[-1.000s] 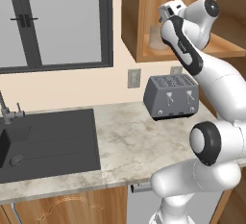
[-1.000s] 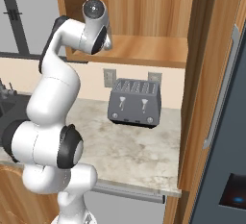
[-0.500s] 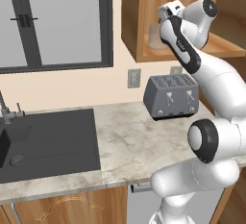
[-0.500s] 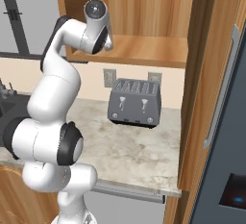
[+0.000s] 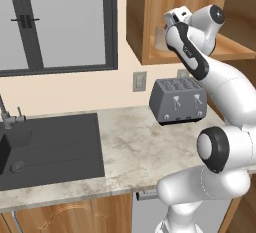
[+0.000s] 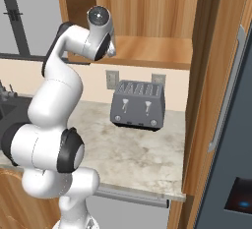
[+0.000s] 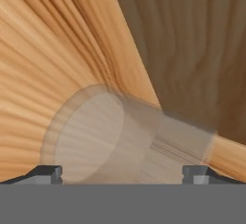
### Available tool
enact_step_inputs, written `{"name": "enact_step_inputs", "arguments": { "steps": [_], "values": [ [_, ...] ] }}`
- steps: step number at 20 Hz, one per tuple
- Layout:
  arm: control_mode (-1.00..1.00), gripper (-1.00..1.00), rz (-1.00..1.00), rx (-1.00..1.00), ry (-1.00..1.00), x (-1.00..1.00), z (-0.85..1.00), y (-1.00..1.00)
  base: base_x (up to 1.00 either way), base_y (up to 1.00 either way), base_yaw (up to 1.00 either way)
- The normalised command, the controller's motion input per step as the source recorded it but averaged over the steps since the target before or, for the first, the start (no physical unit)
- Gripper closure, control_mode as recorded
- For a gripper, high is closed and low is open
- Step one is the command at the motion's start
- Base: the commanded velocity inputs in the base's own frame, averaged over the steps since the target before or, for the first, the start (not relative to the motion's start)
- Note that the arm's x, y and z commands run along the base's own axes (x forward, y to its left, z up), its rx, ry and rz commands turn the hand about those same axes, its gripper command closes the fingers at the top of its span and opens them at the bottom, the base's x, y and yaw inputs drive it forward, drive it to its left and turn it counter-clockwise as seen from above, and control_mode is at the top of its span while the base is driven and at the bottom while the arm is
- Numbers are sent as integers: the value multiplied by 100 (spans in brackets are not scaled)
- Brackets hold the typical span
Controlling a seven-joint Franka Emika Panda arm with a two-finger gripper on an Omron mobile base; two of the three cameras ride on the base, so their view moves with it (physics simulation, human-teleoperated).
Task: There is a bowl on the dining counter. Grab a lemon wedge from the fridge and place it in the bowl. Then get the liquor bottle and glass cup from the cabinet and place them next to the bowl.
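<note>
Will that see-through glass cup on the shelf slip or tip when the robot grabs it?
Probably slippery: the glass cup looks smooth, clear and round. It is short and wide, so tipping seems unlikely. The gripper stands open just short of it, and an off-centre squeeze might nudge it along the cabinet shelf.

Glass cup (image 7: 125,136): clear, colourless tumbler, stands on light wood shelf inside the cabinet (image 5: 150,22), close to its left wall. Cabinet: warm brown wood, open, hangs on the wall w/ shelf lighter.

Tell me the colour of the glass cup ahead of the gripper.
Colourless and see-through; the cabinet's wood grain shows through the glass cup. Hand view shows it best.
</note>
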Motion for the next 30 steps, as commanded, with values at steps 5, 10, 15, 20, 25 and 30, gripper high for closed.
{"name": "enact_step_inputs", "arguments": {
  "steps": [5, 10, 15, 20, 25, 30],
  "values": [
    [-100, -100, 0, 0, 0, 0, -20, 0, 0, 0, 0],
    [-100, -100, 0, 0, 1, 0, -18, 0, 0, 0, 0],
    [-100, 100, 0, 0, 3, 0, -26, 0, 0, 0, 0],
    [-100, 100, 0, 0, 0, -1, -21, 0, 0, 0, 0],
    [-100, 100, 0, 0, 0, -1, -14, 0, 0, 0, 0],
    [-100, 100, 0, 1, 0, -2, -8, 0, 0, 0, 0]
  ]
}}
